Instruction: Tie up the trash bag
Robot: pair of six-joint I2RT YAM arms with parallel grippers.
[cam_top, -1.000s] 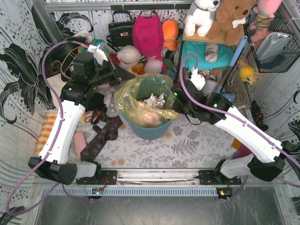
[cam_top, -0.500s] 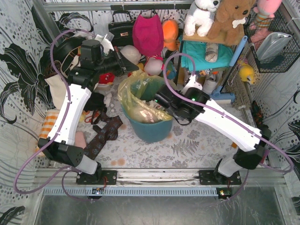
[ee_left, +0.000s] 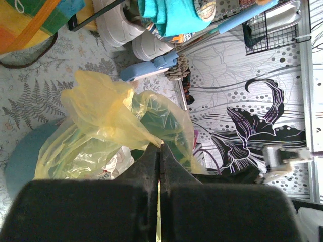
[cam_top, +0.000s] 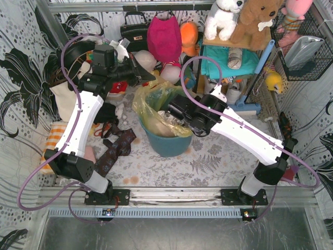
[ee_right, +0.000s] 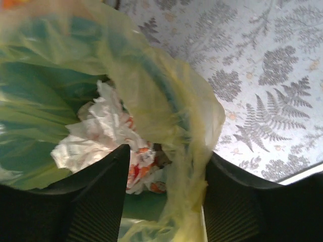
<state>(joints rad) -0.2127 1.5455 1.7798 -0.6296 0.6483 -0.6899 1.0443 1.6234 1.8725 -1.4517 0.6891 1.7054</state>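
Inside the teal bin (cam_top: 167, 147), the trash bag (cam_top: 152, 101) is still sitting with its mouth ungathered and crumpled white paper (ee_right: 96, 132) showing in it. Its far-left rim is being drawn up into a peak, and that peak is running into the left tool (ee_left: 159, 151), which is staying clamped flat on a pinch of the yellow plastic, just as it was a second ago, though the arm has been swinging back toward the clutter behind. The bigger change is happening on the other side: the right tool (ee_right: 166, 151), nearly closed a moment ago, is now reaching over the bag's right rim with its jaws standing roughly half apart. A loose fold of the rim is hanging between them, touching neither pad firmly, so nothing is being gripped there yet. This is likely setting up a second hold, so that two opposite flaps can be brought together for the knot. Around the bin, the fern-printed tabletop (cam_top: 218, 156) is carrying scattered cloths and toys.
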